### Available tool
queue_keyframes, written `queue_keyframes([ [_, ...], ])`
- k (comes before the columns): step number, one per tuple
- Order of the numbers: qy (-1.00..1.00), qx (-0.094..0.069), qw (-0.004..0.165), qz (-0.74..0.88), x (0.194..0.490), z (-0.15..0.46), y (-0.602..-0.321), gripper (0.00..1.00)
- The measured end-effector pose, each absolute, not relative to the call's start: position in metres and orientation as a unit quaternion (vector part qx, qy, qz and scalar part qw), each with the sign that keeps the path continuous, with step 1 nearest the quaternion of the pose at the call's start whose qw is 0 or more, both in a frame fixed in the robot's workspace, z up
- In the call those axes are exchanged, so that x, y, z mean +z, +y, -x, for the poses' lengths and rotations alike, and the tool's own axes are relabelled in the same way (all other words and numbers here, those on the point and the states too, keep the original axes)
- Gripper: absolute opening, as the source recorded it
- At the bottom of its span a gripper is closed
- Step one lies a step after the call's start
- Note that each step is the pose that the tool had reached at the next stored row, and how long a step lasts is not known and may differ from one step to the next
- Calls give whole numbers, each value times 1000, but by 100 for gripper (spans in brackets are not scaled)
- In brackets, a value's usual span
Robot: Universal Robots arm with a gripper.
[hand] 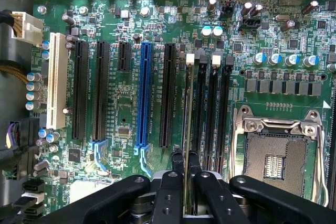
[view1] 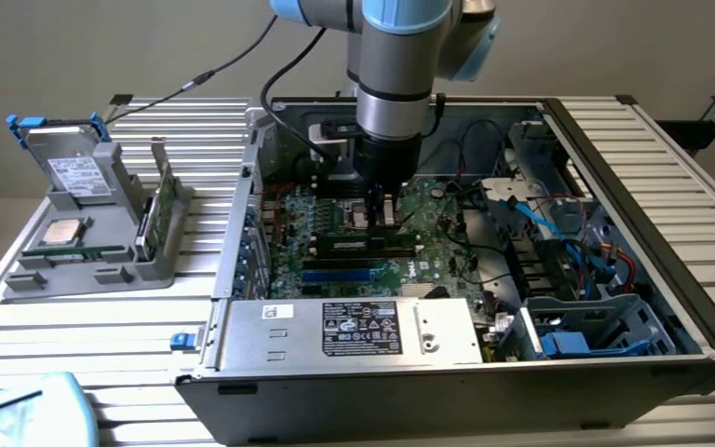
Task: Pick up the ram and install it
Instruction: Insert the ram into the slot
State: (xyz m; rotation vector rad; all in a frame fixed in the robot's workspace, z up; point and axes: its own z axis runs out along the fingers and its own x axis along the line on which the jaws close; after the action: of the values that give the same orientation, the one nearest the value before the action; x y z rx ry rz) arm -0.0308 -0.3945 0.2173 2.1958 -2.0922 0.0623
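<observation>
Inside the open computer case (view1: pixel 693 307), my gripper (view1: pixel 380 216) reaches down over the green motherboard (view1: pixel 332 219). It is shut on the ram (hand: pixel 187 108), which appears edge-on as a thin strip between the black fingers (hand: pixel 170 182). The ram stands upright along the first of the black memory slots (hand: pixel 201 114), beside the empty processor socket (hand: pixel 275 153). Whether the ram is pressed fully into the slot cannot be told. White latches (hand: pixel 190 56) show at the slots' far end.
Long black and blue expansion slots (hand: pixel 143 95) lie beside the memory slots. A silver power supply (view1: pixel 351 331) fills the case's front, and cables (view1: pixel 557 233) crowd the exterior view's right. A grey tray (view1: pixel 85 251) outside the case holds a processor chip and a green card.
</observation>
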Motion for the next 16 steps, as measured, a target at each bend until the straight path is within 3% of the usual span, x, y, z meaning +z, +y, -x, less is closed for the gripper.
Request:
queue_keyframes([
  [16, -689, 20, 54, -723, 216, 31, -395, 14],
])
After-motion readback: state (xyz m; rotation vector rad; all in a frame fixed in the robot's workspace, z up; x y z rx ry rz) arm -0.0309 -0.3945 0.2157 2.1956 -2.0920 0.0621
